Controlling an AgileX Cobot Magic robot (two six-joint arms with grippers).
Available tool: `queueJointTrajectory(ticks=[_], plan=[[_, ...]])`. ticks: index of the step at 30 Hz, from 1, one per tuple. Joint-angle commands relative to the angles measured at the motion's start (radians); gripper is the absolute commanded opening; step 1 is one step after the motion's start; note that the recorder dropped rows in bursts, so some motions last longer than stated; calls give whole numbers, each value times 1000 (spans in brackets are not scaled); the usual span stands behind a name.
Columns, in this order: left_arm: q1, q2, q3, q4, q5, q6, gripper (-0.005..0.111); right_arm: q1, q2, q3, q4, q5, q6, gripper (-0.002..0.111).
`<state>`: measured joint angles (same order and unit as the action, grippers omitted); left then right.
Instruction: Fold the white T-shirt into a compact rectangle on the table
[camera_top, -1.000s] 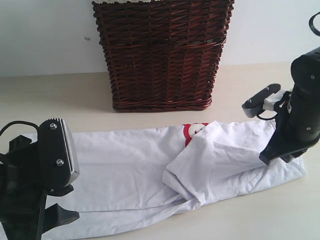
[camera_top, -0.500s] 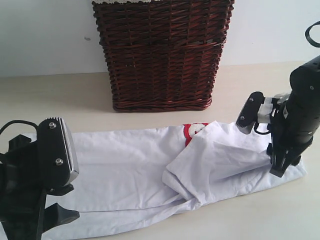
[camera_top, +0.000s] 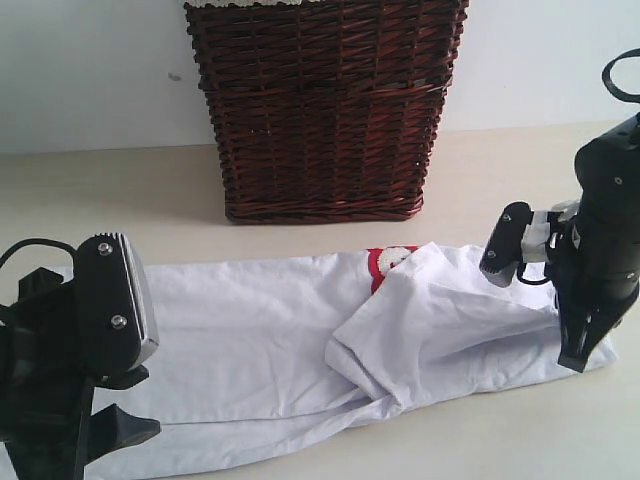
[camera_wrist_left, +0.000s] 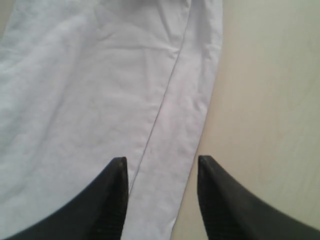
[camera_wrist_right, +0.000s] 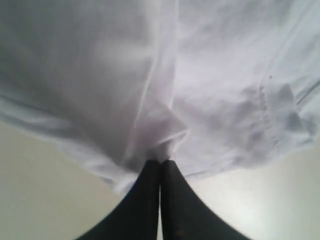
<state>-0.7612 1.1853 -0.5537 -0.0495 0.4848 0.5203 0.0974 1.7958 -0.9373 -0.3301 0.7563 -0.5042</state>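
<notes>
The white T-shirt (camera_top: 250, 340) lies flat across the table (camera_top: 100, 190) as a long band, with a sleeve part folded over its middle and a bit of red lettering (camera_top: 388, 258) showing. My right gripper (camera_top: 574, 358) points down at the shirt's right end. In the right wrist view it (camera_wrist_right: 160, 163) is shut, with a puckered fold of the shirt (camera_wrist_right: 200, 75) pinched at its tips. My left gripper (camera_wrist_left: 160, 161) hangs open over the shirt's hemmed edge (camera_wrist_left: 100, 90) at the left end, one finger above cloth, the other above bare table.
A tall dark wicker basket (camera_top: 325, 110) stands behind the shirt against the pale wall. Bare table (camera_top: 500, 440) runs along the front of the shirt and to the basket's left.
My right gripper has swung down to the shirt's right edge and shut on the cloth. The left arm has not moved.
</notes>
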Motion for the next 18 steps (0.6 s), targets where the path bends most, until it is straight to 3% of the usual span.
queueJointTrajectory(ticks=[1, 10, 15, 18], plan=[[-8, -8, -3, -14, -12, -3, 44, -4, -42, 3, 49, 106, -53, 0], [-8, -12, -3, -13, -12, -3, 44, -4, -85, 16, 239, 281, -221, 0], [-8, -14, -3, -13, -10, -3, 44, -4, -85, 76, 149, 295, -191, 0], [-8, -14, -3, -13, -10, -3, 44, -4, -87, 82, -7, 235, -45, 2]])
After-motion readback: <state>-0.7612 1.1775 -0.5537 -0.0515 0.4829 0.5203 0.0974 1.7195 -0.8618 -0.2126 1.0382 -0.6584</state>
